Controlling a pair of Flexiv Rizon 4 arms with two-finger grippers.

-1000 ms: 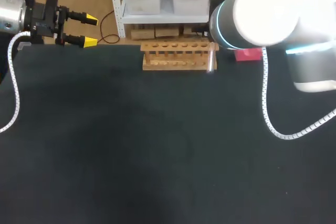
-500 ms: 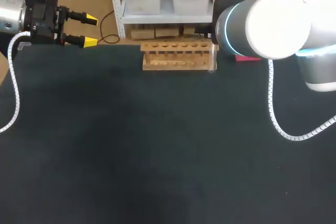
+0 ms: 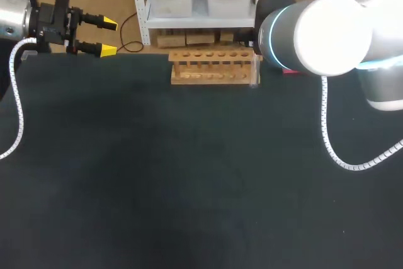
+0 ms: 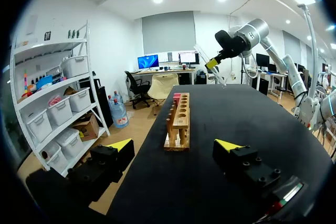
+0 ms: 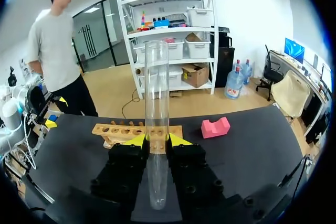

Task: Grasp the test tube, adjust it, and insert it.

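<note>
My right gripper (image 5: 156,140) is shut on a clear glass test tube (image 5: 156,93), which is held at a slant between its yellow tips. Just ahead of it lies the wooden rack (image 5: 122,130) with a row of holes. In the head view the rack (image 3: 211,67) sits at the table's far edge, and the tube (image 3: 255,72) shows faintly at its right end; the right arm (image 3: 315,23) hides its own gripper there. In the left wrist view the tube (image 4: 208,64) hangs high beyond the rack (image 4: 180,119). My left gripper (image 3: 108,36) stands open and empty at the far left corner.
A pink block (image 5: 216,127) lies on the dark table just right of the rack, half hidden under the right arm in the head view (image 3: 291,70). The right arm's white cable (image 3: 327,137) hangs over the table's right side.
My right arm has swung a little to the right and the tube is still at the rack's right end. The left arm has not moved.
</note>
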